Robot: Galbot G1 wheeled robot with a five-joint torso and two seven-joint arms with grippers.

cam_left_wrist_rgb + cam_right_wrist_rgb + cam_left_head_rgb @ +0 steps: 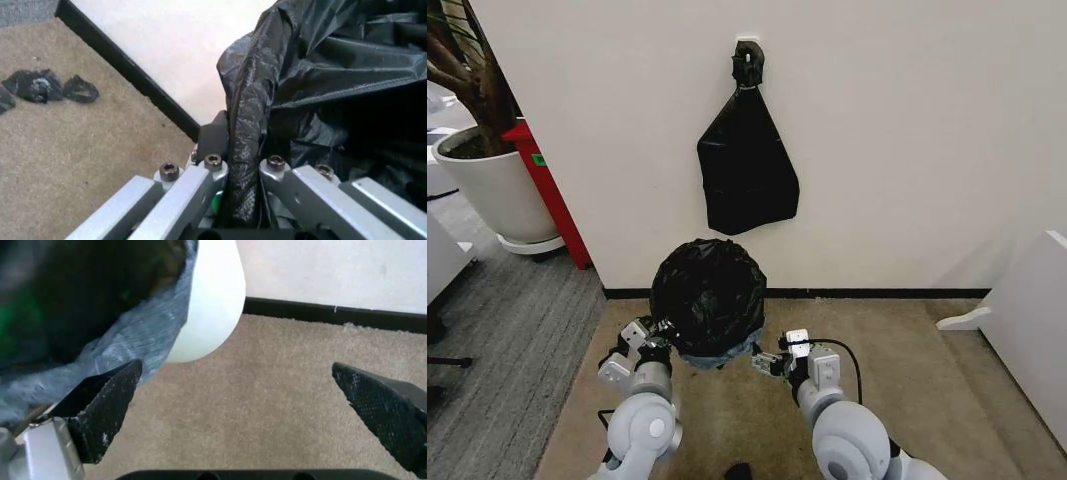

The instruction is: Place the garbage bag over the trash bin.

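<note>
Black garbage bag [707, 295] pinched by left hand [659, 345], unlabelled.

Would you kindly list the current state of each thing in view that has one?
garbage bag: draped over the bin, mouth stretched down its sides
trash bin: upright on the carpet, cream wall bare below the bag's edge
left gripper: shut on a fold of the bag
right gripper: open, beside the bin
bag bundle: hanging on the wall
</note>
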